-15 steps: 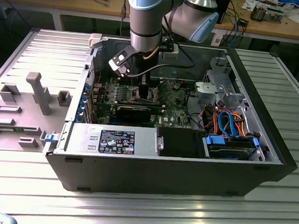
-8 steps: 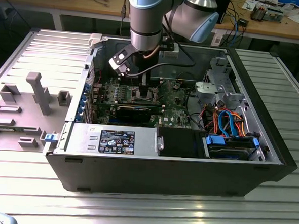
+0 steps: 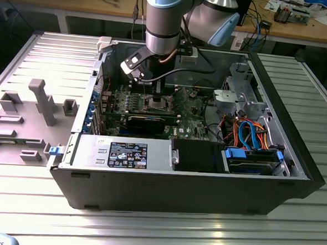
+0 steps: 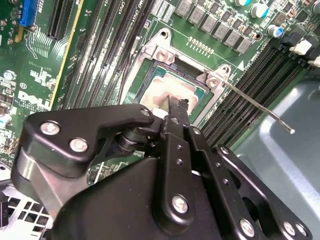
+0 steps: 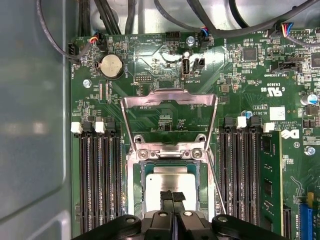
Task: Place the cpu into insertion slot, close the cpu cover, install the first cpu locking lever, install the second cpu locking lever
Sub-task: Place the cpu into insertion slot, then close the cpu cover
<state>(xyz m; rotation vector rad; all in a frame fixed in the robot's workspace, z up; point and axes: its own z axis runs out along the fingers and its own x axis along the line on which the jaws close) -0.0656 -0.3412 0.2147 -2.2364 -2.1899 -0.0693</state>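
The gripper [image 5: 173, 196] hangs straight down over the insertion slot [image 5: 134, 185], its two black fingers [image 5: 166, 196] pressed together with only a thin seam between them. In both wrist views the tips sit at the silver top of the cpu [image 5: 170, 180]; whether they touch it or hover just above it, I cannot tell. The cpu [image 4: 167, 90] lies flat and square inside the slot, seated in the socket's frame. The cpu cover [image 5: 170, 98] stands swung open, hinged at the slot edge far from the fingers, with green board showing through its cut-out centre. A thin locking lever [image 4: 257, 106] juts free from one corner of the slot, not latched down. Long black memory slots [image 5: 97, 185] run along both sides of the socket, and a coin battery [image 5: 112, 66] sits beyond the open cover. In the exterior view the gripper [image 3: 156, 91] reaches down into an open computer case [image 3: 176, 192] onto the motherboard [image 3: 188, 124], just far of a long black expansion card [image 3: 147, 121]. A silver power supply [image 3: 123, 153] lies along the near wall, blue and orange cables [image 3: 248, 136] bunch at the exterior view's right, and a grey fixture plate [image 3: 25, 114] lies outside the case at the exterior view's left
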